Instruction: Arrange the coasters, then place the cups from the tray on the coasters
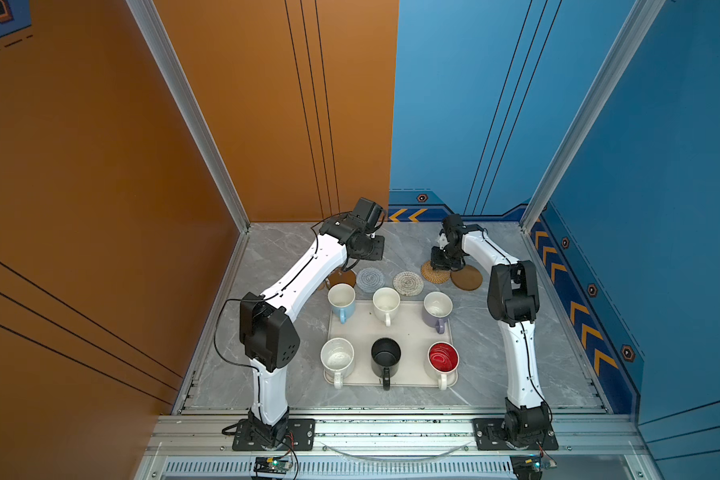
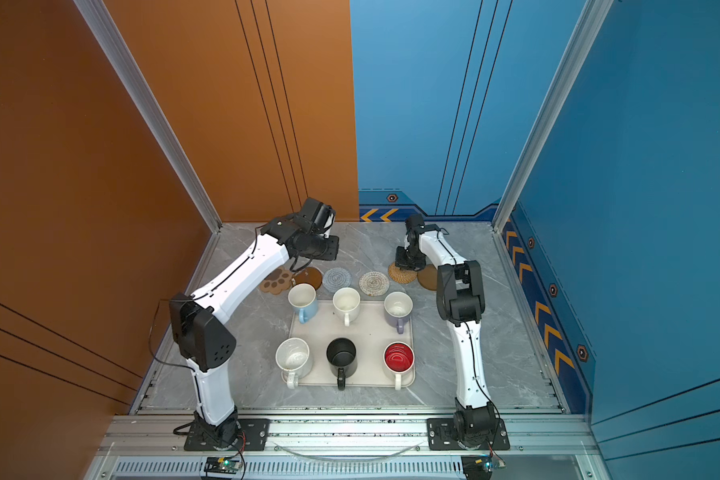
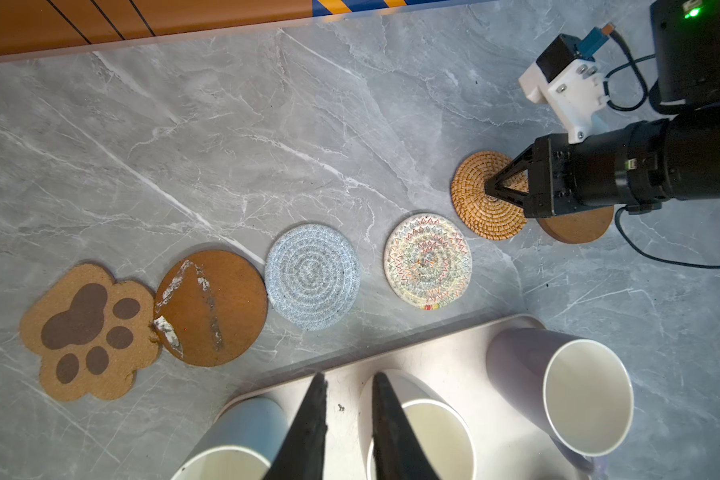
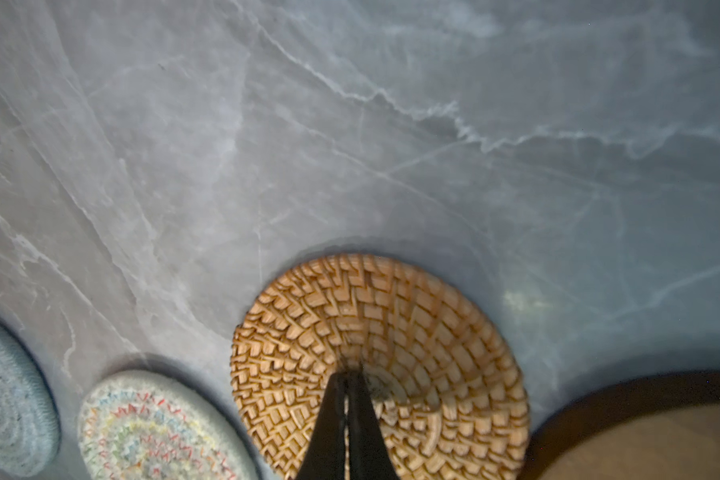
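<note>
**Six coasters in one row, six mugs standing in the tray**

In both top views you are seeing six coasters lying flat in a single row, running left to right just above the tray's upper edge. From the left:

- a tan paw-shaped mat (image 3: 88,332)
- touching it, a brown wooden disc with white scuffs (image 3: 213,307)
- a grey-blue woven round (image 3: 312,276)
- a white woven round with coloured zigzags (image 3: 428,261)
- a golden rattan round (image 3: 470,203)
- just beside it, a second brown wooden disc (image 3: 578,228)

The large cream-beige rectangular tray (image 1: 408,332) is sitting mid-frame, holding all six mugs upright in two rows of three.

- **Upper row:** light blue mug (image 1: 341,301), cream-white mug (image 1: 386,304), lavender mug (image 1: 437,309)
- **Lower row:** speckled white mug (image 1: 337,359), black mug (image 1: 385,357), white mug with red inside (image 1: 443,360)

Every handle is pointing toward the frame's bottom edge.

Your right gripper (image 4: 348,374) is closed tight, its tips pressing on the rattan round's centre. Your left gripper (image 3: 348,376) is hovering over the tray's upper edge with its fingers slightly parted, gripping nothing.
</note>
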You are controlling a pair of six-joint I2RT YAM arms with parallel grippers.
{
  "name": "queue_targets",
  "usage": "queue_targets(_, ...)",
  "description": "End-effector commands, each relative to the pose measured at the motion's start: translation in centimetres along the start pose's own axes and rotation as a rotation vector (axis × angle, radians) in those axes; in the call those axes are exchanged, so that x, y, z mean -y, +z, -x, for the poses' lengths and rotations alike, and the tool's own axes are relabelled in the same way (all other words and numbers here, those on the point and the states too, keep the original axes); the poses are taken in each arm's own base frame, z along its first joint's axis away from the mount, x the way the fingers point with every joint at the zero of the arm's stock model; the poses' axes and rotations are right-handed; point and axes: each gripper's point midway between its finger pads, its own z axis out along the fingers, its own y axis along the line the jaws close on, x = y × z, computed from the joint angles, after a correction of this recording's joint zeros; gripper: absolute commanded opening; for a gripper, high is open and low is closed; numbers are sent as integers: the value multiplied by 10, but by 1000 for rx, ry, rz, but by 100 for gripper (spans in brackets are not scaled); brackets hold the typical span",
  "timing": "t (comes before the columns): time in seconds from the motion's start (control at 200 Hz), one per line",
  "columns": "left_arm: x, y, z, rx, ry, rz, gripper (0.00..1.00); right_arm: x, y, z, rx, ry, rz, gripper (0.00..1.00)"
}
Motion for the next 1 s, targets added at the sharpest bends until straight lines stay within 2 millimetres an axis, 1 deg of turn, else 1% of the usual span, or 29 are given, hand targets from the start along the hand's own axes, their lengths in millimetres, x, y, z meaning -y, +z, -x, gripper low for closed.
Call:
queue_targets(0.0, -1, -13, 2, 40, -12, 12, 22, 29, 9, -31, -97, 17, -90, 0)
queue_targets(0.34, -1, -20, -1, 51, -12, 19, 23, 36, 4, -50, -105, 34, -93, 0)
queue_targets(0.396, 0, -22, -1, 54, -12, 19, 23, 35, 2, -49, -96, 34, -90, 0)
queue_targets(0.411, -1, -22, -1, 53, -12, 20, 22, 38, 5, -57, -116, 39, -96, 0)
queue_targets(0.506, -1, -23, -1, 57, -12, 23, 23, 41, 6, -64, -120, 45, -103, 0)
queue_targets(0.796, -1, -27, -1, 69, -13, 25, 23, 48, 1, -69, -114, 67, -112, 0)
queue_targets(0.996, -2, -25, -4, 68, -16, 25, 23, 47, -2, -72, -114, 68, -111, 0)
